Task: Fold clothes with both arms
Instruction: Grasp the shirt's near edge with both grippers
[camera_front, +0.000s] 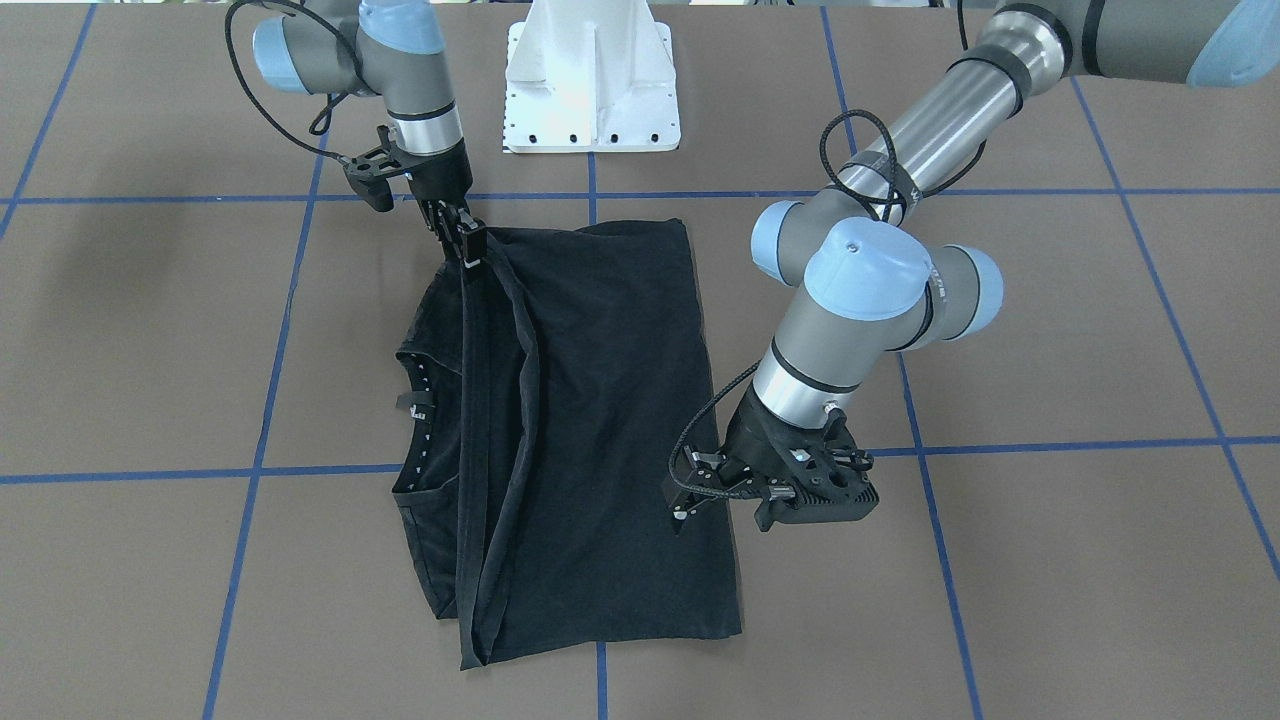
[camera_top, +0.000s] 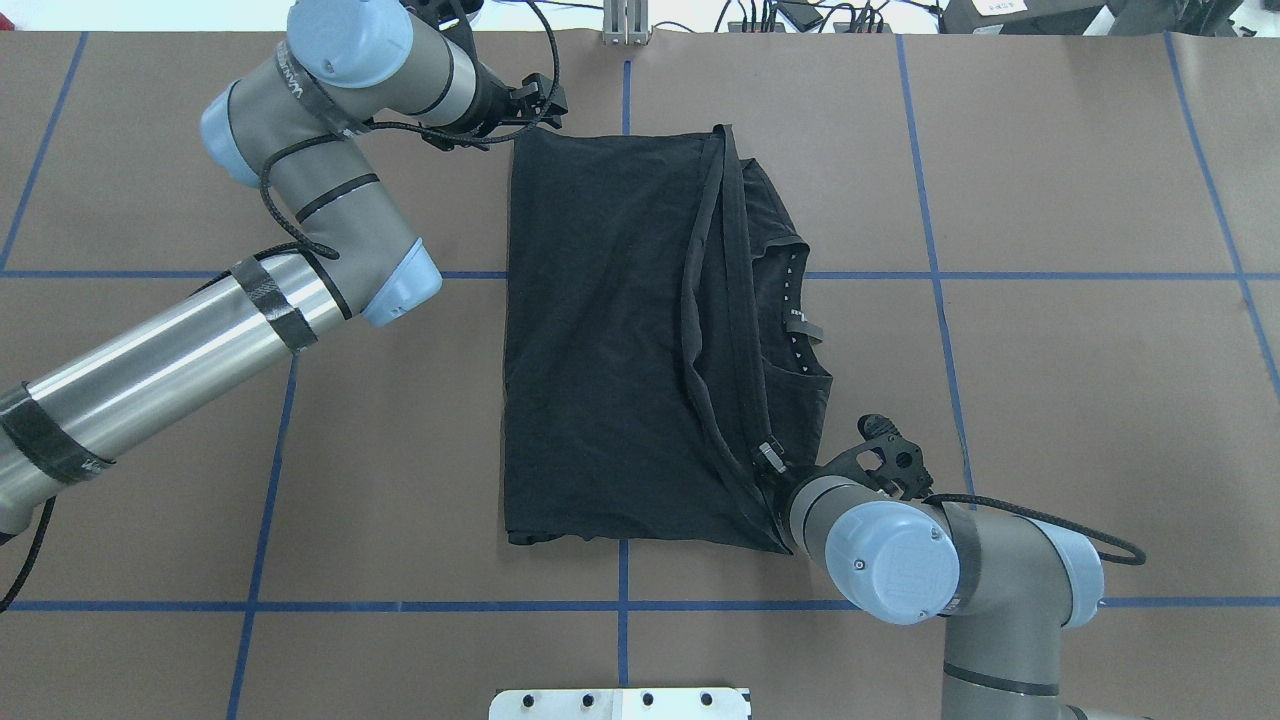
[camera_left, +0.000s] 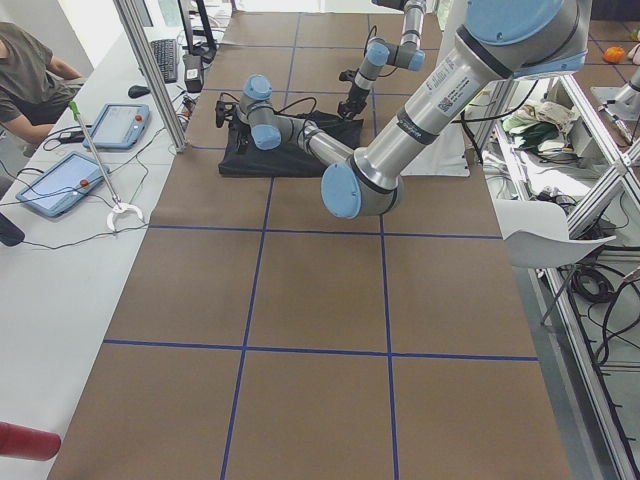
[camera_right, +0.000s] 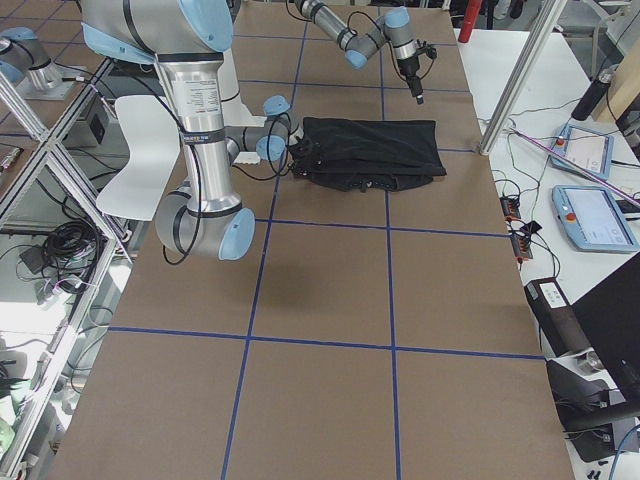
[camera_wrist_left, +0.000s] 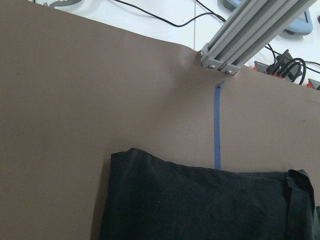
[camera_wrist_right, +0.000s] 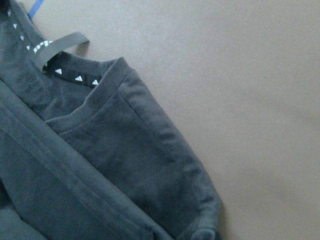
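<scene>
The black T-shirt (camera_front: 600, 420) (camera_top: 600, 350) lies on the brown table, folded lengthwise, with its collar (camera_wrist_right: 70, 75) and one sleeve showing at the side. My right gripper (camera_front: 470, 245) (camera_top: 768, 458) is closing on a corner of the folded-over edge but does not hold it yet, and a band of cloth runs from it across the shirt. My left gripper (camera_front: 683, 500) (camera_top: 535, 100) hovers just off the opposite far corner, looks open and holds nothing. In the left wrist view the shirt (camera_wrist_left: 200, 205) lies flat and free. The chest print is hidden.
The white base plate (camera_front: 592, 90) (camera_top: 620, 703) sits at the robot's side of the table. Blue tape lines (camera_top: 625, 580) grid the brown surface. An aluminium post (camera_wrist_left: 235, 45) stands beyond the far edge. A person (camera_left: 30, 70) sits by tablets (camera_left: 60, 185) at a side bench.
</scene>
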